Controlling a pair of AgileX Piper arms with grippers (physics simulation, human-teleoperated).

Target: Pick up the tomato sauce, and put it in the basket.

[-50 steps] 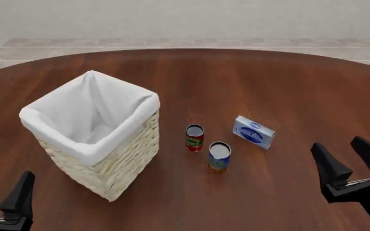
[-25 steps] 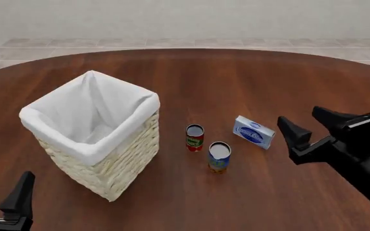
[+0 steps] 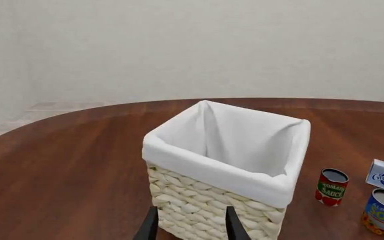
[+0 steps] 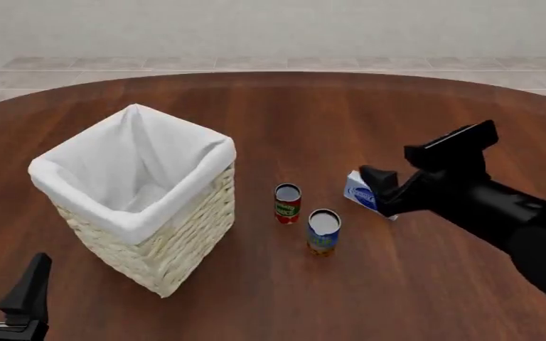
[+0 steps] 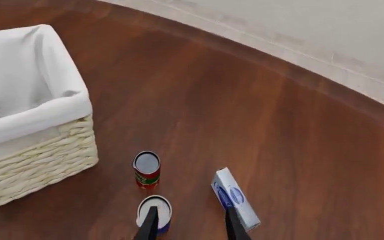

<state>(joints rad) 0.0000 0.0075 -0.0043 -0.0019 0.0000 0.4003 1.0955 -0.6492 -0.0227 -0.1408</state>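
Observation:
The tomato sauce (image 4: 287, 203), a small red-labelled can with a green band and silver top, stands upright on the table just right of the basket (image 4: 173, 241). It also shows in the right wrist view (image 5: 146, 170) and the left wrist view (image 3: 331, 187). The basket is cream wicker with a white cloth lining. My right gripper (image 4: 379, 186) is open and empty, raised above the table to the can's right and over the blue-white box. My left gripper (image 4: 3, 285) is open and empty at the near left, in front of the basket.
A blue-and-orange can (image 4: 323, 231) stands just near-right of the tomato sauce. A blue-white box (image 4: 360, 193) lies to the right, partly hidden by my right gripper. The round wooden table (image 4: 349, 114) extends far behind them.
My right arm has swung up and to the left, from the near right edge to above the blue-white box. The left arm and the objects have not moved.

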